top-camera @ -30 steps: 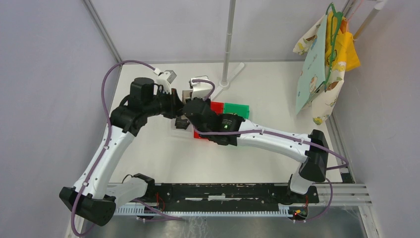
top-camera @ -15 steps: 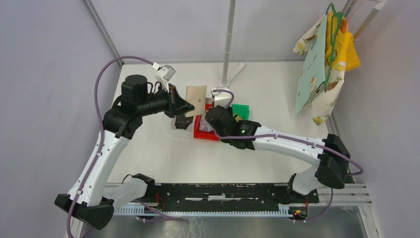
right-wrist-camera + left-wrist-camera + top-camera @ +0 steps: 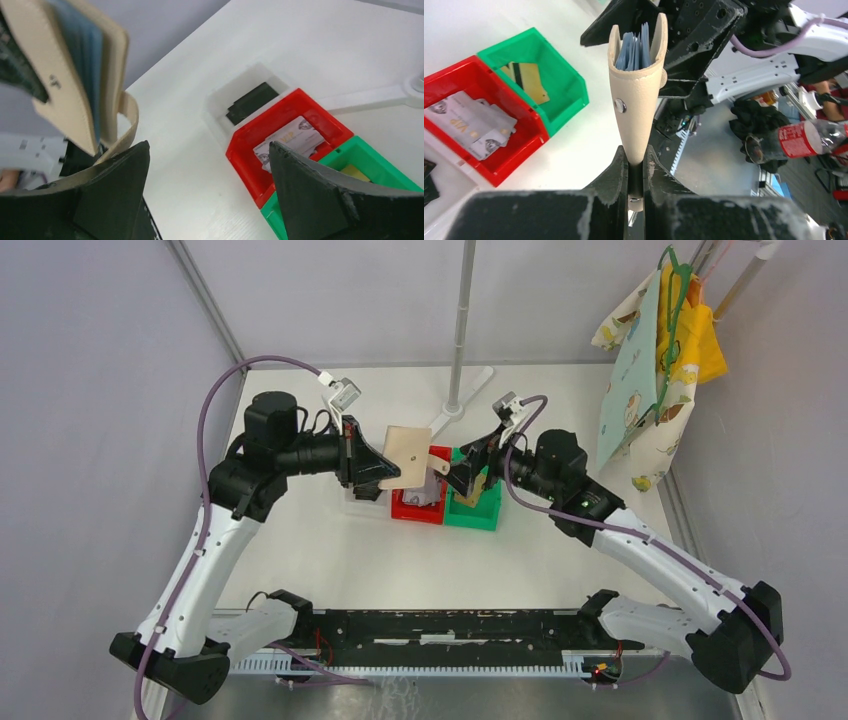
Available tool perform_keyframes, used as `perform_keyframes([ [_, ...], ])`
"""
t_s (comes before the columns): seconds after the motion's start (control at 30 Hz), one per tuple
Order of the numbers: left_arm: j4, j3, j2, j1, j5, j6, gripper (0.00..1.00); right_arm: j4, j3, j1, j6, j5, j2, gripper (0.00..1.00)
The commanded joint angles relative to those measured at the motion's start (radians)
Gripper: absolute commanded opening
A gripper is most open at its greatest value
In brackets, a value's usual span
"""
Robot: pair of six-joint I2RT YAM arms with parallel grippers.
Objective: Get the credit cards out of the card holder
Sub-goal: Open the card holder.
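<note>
Pinching the card holder [image 3: 636, 95] by its folded spine, the left gripper [image 3: 636, 165] is clamping it upright over the bins. It is looking light but firm. Right gripper [image 3: 465, 477] is hanging spread and empty beside the flap. Credit cards [image 3: 471, 127] are lying in the red bin [image 3: 519, 160] — thin and slick, probably best nipped by an edge.

The card holder [image 3: 636, 85] vanishes at its lower end between the jaws of the left gripper [image 3: 635, 162]. I cannot tell whether a card sits among its blue pockets [image 3: 634, 47]. From the right wrist it is blurred and cut off at the top left. The green bin [image 3: 385, 167] runs off the right and bottom edges there, showing only a sliver of gold card [image 3: 356, 172]. From above, the black object [image 3: 367, 490] lies mostly hidden under the left gripper. The silvery cards [image 3: 469, 125] carry a readable VIP print.
</note>
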Motion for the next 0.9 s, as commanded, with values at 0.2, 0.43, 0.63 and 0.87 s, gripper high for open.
perform_keyframes([
  [0.2, 0.041, 0.045, -0.019, -0.002, 0.136, 0.030, 0.02, -0.055, 0.072, -0.034, -0.195, -0.584, -0.024, 0.98],
  [0.43, 0.060, 0.039, -0.017, -0.001, 0.141, 0.018, 0.02, 0.024, 0.084, -0.034, -0.123, -0.530, -0.020, 0.98],
  [0.63, 0.061, 0.037, -0.017, -0.001, 0.161, 0.027, 0.02, -0.019, 0.167, -0.034, -0.049, -0.435, 0.035, 0.95],
  [0.87, 0.070, 0.040, -0.026, -0.001, 0.199, 0.021, 0.02, -0.023, 0.141, -0.034, -0.013, -0.390, 0.040, 0.46],
])
